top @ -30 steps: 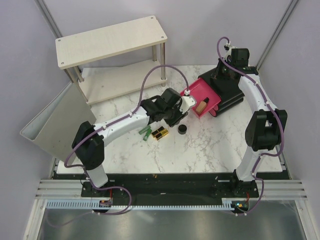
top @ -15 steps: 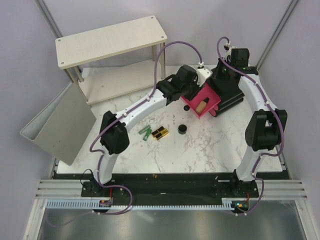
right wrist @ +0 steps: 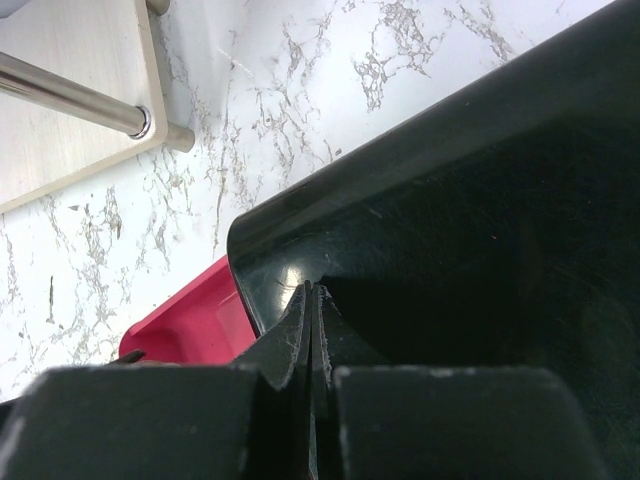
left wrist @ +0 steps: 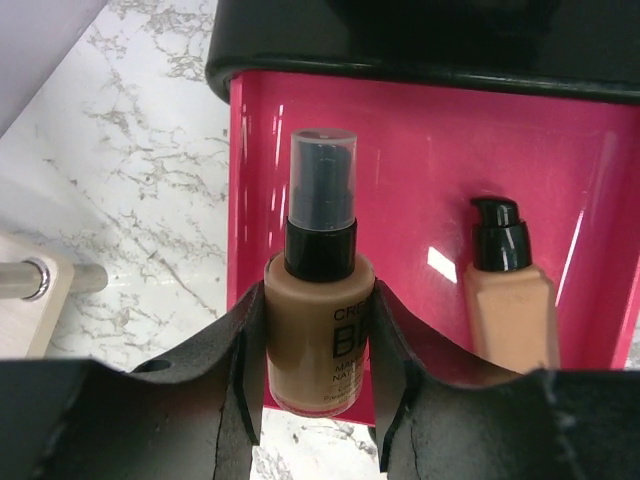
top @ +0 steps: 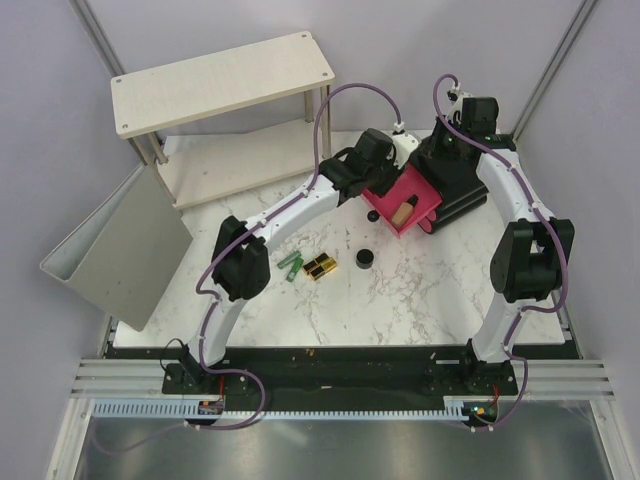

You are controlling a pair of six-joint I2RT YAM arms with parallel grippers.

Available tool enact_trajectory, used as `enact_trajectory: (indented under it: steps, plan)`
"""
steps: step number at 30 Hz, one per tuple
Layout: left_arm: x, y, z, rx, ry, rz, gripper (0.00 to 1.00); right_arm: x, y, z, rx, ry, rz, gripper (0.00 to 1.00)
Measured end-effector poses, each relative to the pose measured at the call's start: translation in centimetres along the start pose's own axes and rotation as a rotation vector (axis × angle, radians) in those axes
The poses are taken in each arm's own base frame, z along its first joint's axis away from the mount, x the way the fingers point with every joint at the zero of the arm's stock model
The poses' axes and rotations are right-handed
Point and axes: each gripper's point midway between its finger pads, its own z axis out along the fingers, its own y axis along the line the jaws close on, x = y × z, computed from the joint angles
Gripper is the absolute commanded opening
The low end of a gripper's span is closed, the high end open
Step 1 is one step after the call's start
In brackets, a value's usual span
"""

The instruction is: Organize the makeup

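My left gripper (left wrist: 316, 350) is shut on a beige bottle (left wrist: 318, 300) with a black, clear-capped pump, holding it over the left side of the open pink drawer (left wrist: 420, 170). A second beige bottle (left wrist: 510, 310) lies in the drawer to its right. From above, the left gripper (top: 380, 180) hides the held bottle, and the other bottle (top: 403, 212) shows in the drawer (top: 425, 195). On the marble lie green tubes (top: 291, 264), a black-and-gold case (top: 319, 267) and a round black jar (top: 366, 259). My right gripper (right wrist: 312, 292) is shut, its tips on the black box (right wrist: 480, 200).
The black box (top: 460, 185) stands at the back right under the right gripper (top: 450, 140). A two-tier wooden shelf (top: 220, 80) fills the back left, one metal leg (right wrist: 70, 95) close to the box. A grey bin (top: 110, 250) leans at the table's left edge.
The left arm has swung from the middle of the table up and right to the drawer, carrying the bottle. The right arm has not moved.
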Motion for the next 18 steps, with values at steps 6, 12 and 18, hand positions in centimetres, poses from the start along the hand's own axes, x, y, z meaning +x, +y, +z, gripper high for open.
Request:
enact_trajectory:
  steps: [6, 12, 18]
  plan:
    - [-0.2, -1.2, 0.6, 0.062, -0.019, -0.012, 0.29, 0.0, 0.0, 0.0, 0.000, 0.000, 0.000, 0.00]
    - [0.5, -2.3, 1.4, 0.114, -0.011, -0.035, 0.32, 0.0, 0.0, 0.0, 0.000, 0.000, 0.000, 0.00]
    - [1.2, -3.0, 2.1, 0.145, 0.001, -0.053, 0.47, 0.0, 0.0, 0.0, 0.000, 0.000, 0.000, 0.00]
